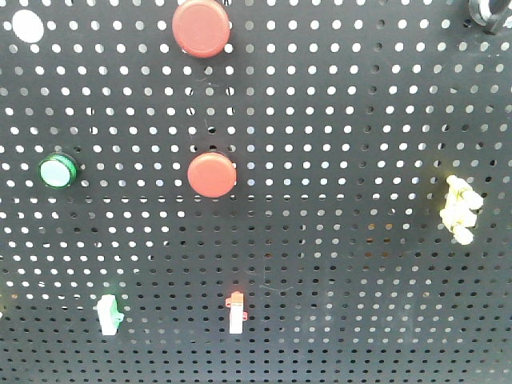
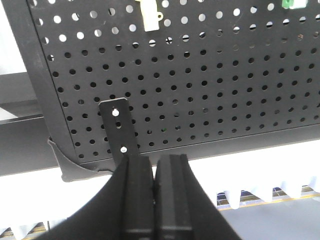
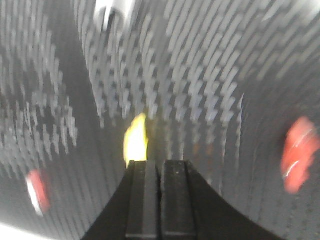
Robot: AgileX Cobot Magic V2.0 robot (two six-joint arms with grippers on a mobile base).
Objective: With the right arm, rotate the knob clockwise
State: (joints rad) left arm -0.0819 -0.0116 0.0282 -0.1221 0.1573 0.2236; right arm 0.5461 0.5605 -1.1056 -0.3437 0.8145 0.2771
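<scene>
Though wrist view blurred, right end effector (image 3: 160,167) closed, empty; knob (image 1: 490,14) well apart, at pegboard (image 1: 336,120) corner.

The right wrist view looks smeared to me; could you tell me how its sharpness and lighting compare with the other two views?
Right wrist view: heavy motion blur, pegboard holes streak, red buttons and a yellow part smear; only the shut right gripper is sharp. Left wrist view: crisp, though the background below the board is overexposed; left gripper shut. Front view: sharp, with backlight glowing through the pegboard holes.
</scene>
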